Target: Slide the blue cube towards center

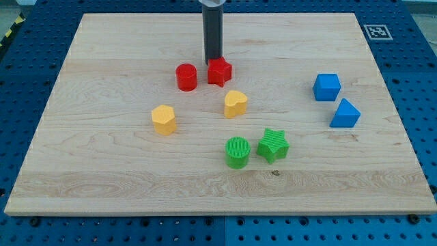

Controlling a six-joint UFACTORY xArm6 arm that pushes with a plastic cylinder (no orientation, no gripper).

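Observation:
The blue cube (327, 87) sits at the view's right side of the wooden board (102, 171). A blue triangular block (345, 113) lies just below and right of it. My tip (212, 62) is at the view's upper middle, touching the top left of the red star block (219, 71), far left of the blue cube. A red cylinder (186, 76) stands left of the star.
A yellow heart-shaped block (235, 104) and a yellow hexagonal block (164, 119) lie mid-board. A green cylinder (237, 152) and a green star (273, 145) sit close together below the centre. A marker tag (376, 31) is at the board's top right corner.

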